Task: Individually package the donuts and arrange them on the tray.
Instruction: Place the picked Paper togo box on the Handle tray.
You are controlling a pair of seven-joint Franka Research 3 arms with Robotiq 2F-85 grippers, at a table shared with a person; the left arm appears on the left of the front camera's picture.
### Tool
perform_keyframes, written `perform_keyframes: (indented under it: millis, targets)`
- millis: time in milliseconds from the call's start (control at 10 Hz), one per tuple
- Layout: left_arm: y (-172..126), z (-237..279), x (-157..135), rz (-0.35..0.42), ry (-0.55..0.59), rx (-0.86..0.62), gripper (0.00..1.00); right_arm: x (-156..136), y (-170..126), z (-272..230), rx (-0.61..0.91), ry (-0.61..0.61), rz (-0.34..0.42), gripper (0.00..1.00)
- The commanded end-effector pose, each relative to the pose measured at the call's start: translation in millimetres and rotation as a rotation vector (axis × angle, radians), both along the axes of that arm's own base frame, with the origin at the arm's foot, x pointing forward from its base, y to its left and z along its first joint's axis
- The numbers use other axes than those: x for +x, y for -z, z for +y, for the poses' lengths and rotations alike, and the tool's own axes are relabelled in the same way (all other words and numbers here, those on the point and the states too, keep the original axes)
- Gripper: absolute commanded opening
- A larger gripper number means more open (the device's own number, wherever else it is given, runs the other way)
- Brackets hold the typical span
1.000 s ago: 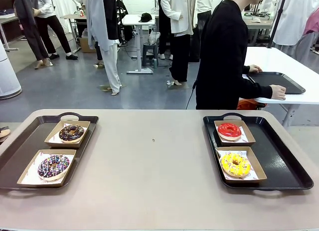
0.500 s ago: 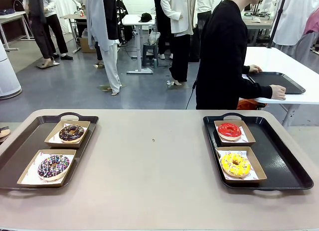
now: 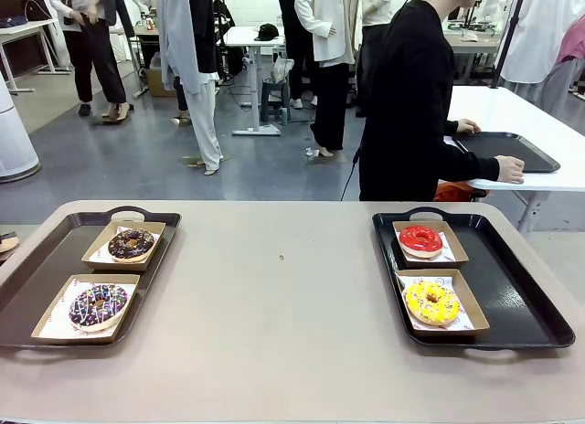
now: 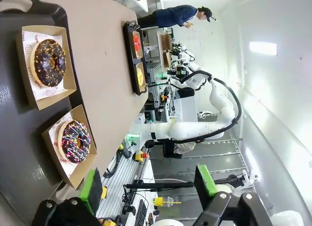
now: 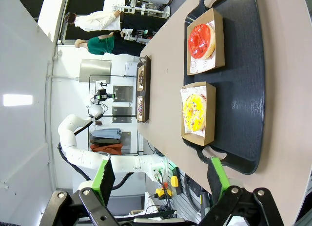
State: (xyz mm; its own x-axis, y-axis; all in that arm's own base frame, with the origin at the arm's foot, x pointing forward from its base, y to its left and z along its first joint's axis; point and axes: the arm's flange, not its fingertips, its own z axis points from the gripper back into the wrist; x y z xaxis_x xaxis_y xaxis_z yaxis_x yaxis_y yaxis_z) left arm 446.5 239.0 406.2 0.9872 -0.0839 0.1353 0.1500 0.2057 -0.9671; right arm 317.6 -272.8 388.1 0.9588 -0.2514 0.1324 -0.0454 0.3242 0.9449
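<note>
Donuts sit ahead of and below both my grippers, each already in its own open cardboard box on a black tray. My left gripper (image 4: 146,187) has its green-padded fingers spread wide with nothing between them; just beyond it lies the left tray (image 3: 37,278), with the sprinkled chocolate donut (image 3: 98,306) nearest me and the orange-sprinkled chocolate donut (image 3: 132,244) behind it. My right gripper (image 5: 161,179) is likewise wide apart and empty, short of the near end of the right tray (image 3: 521,296), where the yellow donut (image 3: 431,302) is closer and the red donut (image 3: 420,240) farther. Count: four donuts, four boxes, two trays. Rings have no long axis, and the boxes seem, as far as I can tell, to lie lengthwise across their trays.
</note>
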Motion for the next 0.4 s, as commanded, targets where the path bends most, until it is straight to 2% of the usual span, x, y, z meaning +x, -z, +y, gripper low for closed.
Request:
perform_keyframes:
  millis: [0, 300]
  targets:
    - [0.8, 1.9, -2.9, 0.004, 0.005, 0.006, 1.0, -1.4, -1.7, 1.8, -0.002, 0.001, 0.01, 1.0]
    - [0.8, 1.9, -2.9, 0.004, 0.005, 0.006, 1.0, -1.4, -1.7, 1.8, -0.002, 0.001, 0.01, 1.0]
